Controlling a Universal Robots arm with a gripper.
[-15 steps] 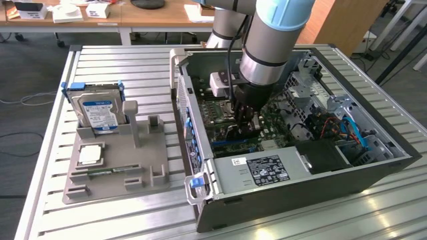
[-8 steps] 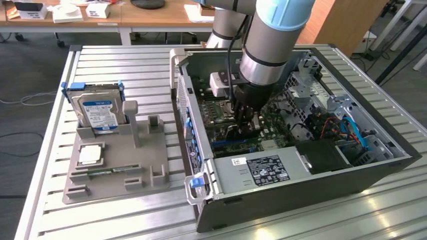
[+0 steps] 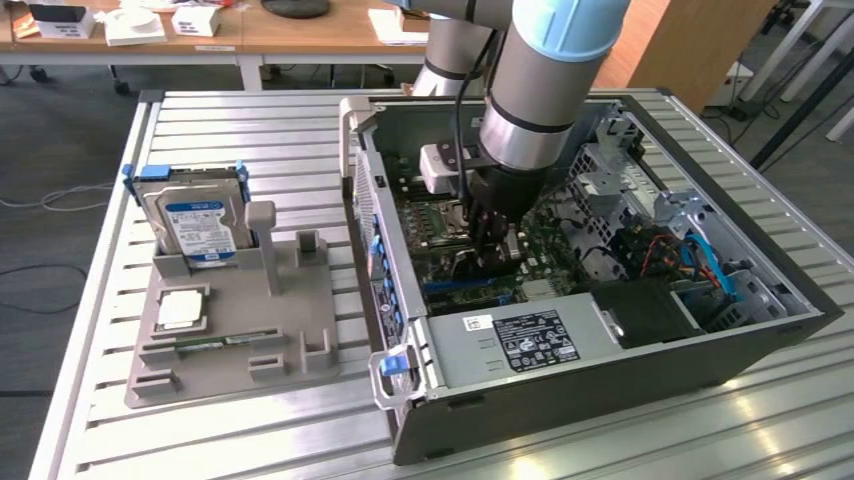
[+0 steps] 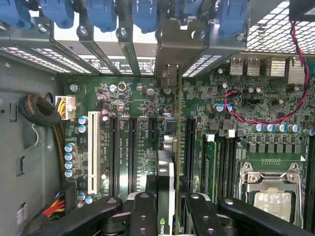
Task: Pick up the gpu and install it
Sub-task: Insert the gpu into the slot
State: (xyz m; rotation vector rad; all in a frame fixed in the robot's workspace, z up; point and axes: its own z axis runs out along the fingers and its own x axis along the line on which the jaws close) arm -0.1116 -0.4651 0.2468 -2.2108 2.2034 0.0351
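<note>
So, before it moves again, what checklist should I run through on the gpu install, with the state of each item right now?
1. Grip on the gpu: ok. It stands edge-on between the jaws of the gripper.
2. Gripper inside the open computer case, over the motherboard: ok.
3. Metal bracket lined up with a rear slot opening: looks ok.
4. Card's edge fully home in its slot: cannot tell, since the card hides the slot.
5. Red and black wire apart from the card: ok.
</note>
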